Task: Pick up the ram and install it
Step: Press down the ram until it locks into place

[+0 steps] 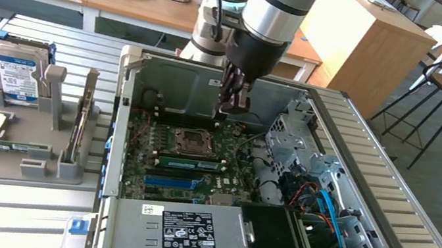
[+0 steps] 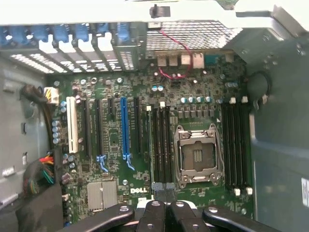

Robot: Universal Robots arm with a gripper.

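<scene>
While the end effector [image 1: 236, 103] hangs inside the open computer case [image 1: 123, 148] with fingers pressed together, the motherboard [image 2: 145, 145] lies directly below it.

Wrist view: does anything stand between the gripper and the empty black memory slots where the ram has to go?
Nothing visible does. The gripper is lined up with the pair of memory slots beside the CPU socket. One of the slots there already holds a memory module, with no cable across them.
</scene>
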